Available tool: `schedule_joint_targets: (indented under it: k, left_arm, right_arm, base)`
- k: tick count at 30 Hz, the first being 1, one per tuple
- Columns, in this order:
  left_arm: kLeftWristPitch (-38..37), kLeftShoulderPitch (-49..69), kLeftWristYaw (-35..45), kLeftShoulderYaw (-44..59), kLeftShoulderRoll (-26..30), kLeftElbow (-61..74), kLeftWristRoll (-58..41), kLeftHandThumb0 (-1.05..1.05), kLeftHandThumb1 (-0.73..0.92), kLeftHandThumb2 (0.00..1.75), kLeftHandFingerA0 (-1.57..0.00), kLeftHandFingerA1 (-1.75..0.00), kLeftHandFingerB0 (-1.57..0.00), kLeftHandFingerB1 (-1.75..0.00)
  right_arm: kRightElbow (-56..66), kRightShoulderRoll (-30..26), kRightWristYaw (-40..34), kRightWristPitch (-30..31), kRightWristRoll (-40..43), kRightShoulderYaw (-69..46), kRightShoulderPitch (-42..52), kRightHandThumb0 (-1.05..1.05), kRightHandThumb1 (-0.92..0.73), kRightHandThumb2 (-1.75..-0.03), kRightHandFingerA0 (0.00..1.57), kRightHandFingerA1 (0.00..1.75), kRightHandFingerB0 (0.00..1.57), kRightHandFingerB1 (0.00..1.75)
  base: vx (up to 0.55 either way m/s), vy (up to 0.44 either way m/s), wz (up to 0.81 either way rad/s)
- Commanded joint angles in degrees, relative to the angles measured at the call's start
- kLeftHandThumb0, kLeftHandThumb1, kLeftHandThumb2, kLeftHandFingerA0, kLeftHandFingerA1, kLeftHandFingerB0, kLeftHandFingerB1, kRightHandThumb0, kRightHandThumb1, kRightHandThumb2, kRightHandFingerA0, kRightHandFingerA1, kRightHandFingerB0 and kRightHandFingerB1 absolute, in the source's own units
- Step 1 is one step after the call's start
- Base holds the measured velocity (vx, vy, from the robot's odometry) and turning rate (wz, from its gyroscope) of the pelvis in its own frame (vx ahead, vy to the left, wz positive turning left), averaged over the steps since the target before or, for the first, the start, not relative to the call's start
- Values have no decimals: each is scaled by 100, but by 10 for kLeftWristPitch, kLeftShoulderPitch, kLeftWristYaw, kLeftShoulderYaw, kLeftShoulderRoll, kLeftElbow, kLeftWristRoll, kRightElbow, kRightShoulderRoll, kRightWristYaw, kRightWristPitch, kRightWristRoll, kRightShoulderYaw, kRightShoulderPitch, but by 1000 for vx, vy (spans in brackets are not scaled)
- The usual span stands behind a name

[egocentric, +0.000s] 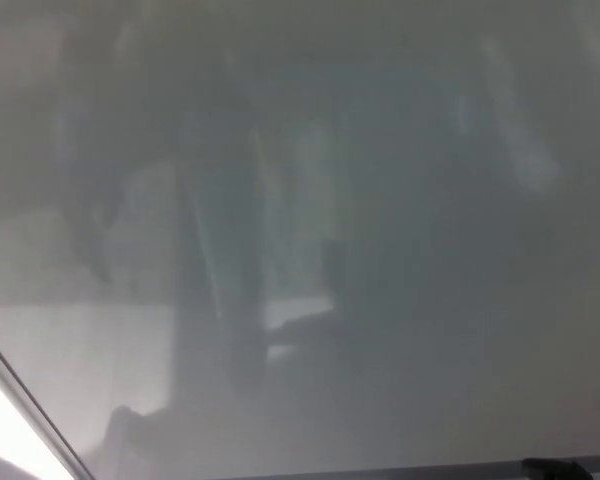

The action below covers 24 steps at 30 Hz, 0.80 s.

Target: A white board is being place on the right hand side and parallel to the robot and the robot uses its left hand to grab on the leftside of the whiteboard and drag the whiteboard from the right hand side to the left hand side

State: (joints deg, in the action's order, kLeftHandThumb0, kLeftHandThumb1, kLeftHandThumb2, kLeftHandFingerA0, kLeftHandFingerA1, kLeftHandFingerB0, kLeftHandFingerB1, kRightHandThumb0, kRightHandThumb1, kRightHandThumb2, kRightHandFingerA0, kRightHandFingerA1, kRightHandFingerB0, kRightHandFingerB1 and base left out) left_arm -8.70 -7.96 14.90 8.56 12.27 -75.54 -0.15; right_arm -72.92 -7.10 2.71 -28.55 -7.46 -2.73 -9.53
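Right up close to the camera, the whiteboard (380,250) filled almost the whole picture, gray and shiny, with dim blurry shapes mirrored in it. Its left edge (30,405) ran slanting across the bottom left corner. Its bottom rail (400,468) showed along the bottom. Only the tip of the right hand could be seen, so how the fingers stood could not be told. The board looked big, stiff and slippery on its face. The left edge seemed the best place to grab it.

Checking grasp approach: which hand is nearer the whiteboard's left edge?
Cannot tell: only the tip of the right hand shows. The whiteboard fills the view, with nothing gripping its visible left edge.
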Motion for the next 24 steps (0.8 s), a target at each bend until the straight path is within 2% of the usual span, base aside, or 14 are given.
schedule_joint_targets:
  k: [1, 4, 5, 7, 8, 9, 10, 13, 14, 17, 21, 22, 23, 24]
  left_arm:
    - [-19, 20, 22, -46, -10, 2, 40, -105, 92, 116, 0, 0, -20, -138]
    - [-28, 26, 23, -65, -12, 3, 47, -105, 92, 119, 0, 0, -30, -152]
    - [-28, 29, 27, -71, -15, 3, 47, -105, 92, 115, 0, 0, -157, -175]
    - [-25, 32, 32, -78, -17, 2, 47, -105, 92, 131, 0, 0, -157, -175]
    - [-26, 34, 31, -81, -18, 2, 47, -105, 92, 134, -8, -147, -157, -175]
    - [-26, 36, 31, -84, -19, 2, 48, -105, 92, 134, -8, -147, -157, -175]
    - [-27, 37, 34, -84, -19, 2, 47, -105, 92, 131, -47, -171, -157, -175]
    - [-28, 39, 38, -85, -18, 2, 46, -105, 92, 131, -47, -171, -157, -175]
    - [-32, 45, 40, -90, -20, 0, 52, -105, 92, 119, -157, -175, -157, -175]
    - [-30, 45, 46, -94, -22, -1, 54, -105, 92, 133, -157, -175, -157, -175]
    - [-34, 41, 49, -93, -24, 2, 51, -105, 92, 121, -157, -175, -157, -175]
    - [-35, 38, 49, -92, -24, 3, 51, -105, 92, 140, -48, -175, -157, -175]
    - [-36, 35, 48, -92, -26, 4, 50, -105, 92, 140, -48, -175, -157, -175]
    - [-40, 33, 49, -94, -26, 7, 52, -105, 92, 121, 0, -133, -157, -175]
  right_arm:
    - [-1, -5, 1, 5, 3, -1, -4, -105, -57, -69, 80, 104, 0, 78]
    - [-1, -5, 1, 4, 3, -1, -3, -105, -57, -69, 80, 104, 0, 78]
    - [-1, -5, 1, 4, 3, -1, -3, -105, -57, -69, 80, 104, 0, 78]
    - [-1, -5, 1, 5, 3, 0, -3, -105, -57, -69, 80, 104, 0, 78]
    - [-1, -5, 1, 5, 3, 0, -3, -105, -57, -69, 80, 104, 0, 78]
    - [-1, -5, 1, 5, 3, 0, -3, -105, -57, -69, 80, 104, 0, 78]
    - [-1, -5, 1, 5, 3, 0, -3, -105, -57, -69, 80, 104, 0, 78]
    - [-1, -5, 1, 5, 3, 0, -4, -105, -57, -69, 80, 104, 0, 78]
    - [-1, -6, 1, 4, 3, -1, -1, -105, -57, -69, 80, 104, 0, 78]
    - [-1, -7, 2, 3, 4, -2, -1, -105, -57, -69, 80, 104, 0, 78]
    - [-1, -7, 2, 2, 5, -3, 4, -105, -57, -69, 80, 104, 0, 78]
    - [-1, -8, 2, 2, 5, -3, 3, -105, -57, -69, 80, 104, 0, 78]
    - [-2, -8, 2, 3, 5, -4, 1, -105, -57, -69, 80, 104, 0, 78]
    - [-2, -8, 2, 3, 5, -4, 0, -105, -57, -69, 80, 104, 0, 78]
  base:
    - [0, 0, 0]
    - [0, 0, 0]
    - [0, 0, 0]
    - [0, 0, 0]
    - [0, 0, 0]
    - [0, 0, 0]
    - [0, 0, 0]
    - [0, 0, 0]
    - [0, 0, 0]
    - [0, 0, 0]
    - [0, 0, 0]
    - [0, 0, 0]
    - [0, 0, 0]
    - [0, 0, 0]
